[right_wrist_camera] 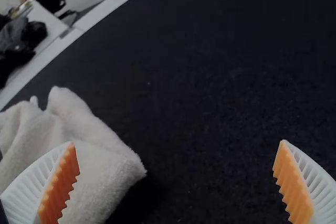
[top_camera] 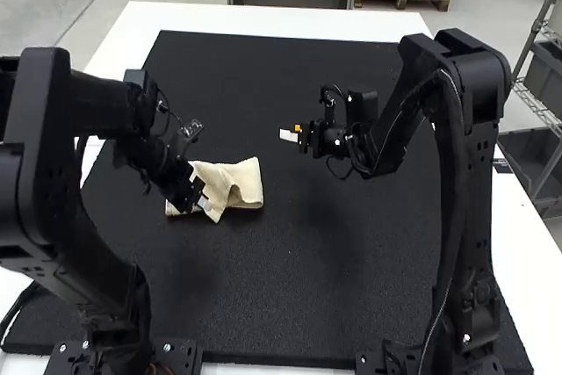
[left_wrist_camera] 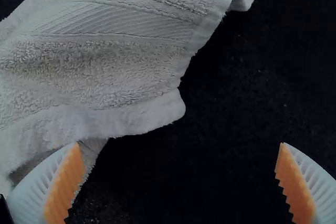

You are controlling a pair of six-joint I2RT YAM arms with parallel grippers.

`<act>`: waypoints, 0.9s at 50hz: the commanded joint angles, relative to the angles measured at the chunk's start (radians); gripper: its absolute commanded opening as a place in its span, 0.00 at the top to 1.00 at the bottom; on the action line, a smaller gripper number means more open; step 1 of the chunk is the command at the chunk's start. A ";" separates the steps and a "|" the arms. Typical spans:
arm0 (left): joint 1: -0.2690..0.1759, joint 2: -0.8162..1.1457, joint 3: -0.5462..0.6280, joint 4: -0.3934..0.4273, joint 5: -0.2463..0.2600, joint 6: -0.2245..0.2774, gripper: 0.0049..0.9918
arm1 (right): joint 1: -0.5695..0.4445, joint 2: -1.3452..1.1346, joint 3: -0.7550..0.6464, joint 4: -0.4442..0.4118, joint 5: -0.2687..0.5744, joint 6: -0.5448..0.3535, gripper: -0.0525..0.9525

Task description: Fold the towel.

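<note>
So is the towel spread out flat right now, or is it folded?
Roughly folded and rumpled, not spread flat: the towel lies in a small, uneven bundle, with creases across it and one corner sticking out.

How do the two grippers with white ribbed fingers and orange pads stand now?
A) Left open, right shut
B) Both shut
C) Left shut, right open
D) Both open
D: the left gripper has its orange pads set wide apart, and so does the right gripper, with the black mat showing between the fingers of each.
</note>
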 commanded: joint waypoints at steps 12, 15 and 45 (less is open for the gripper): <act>0.033 0.000 -0.011 -0.024 0.003 -0.001 0.14 | -0.031 0.019 0.005 0.017 -0.016 -0.007 0.10; 0.052 0.002 -0.011 -0.015 -0.011 0.005 0.14 | -0.031 0.021 0.005 0.017 -0.016 -0.007 0.10; 0.076 0.088 -0.028 0.131 -0.068 0.010 0.14 | -0.055 0.021 -0.002 0.020 -0.035 0.010 0.10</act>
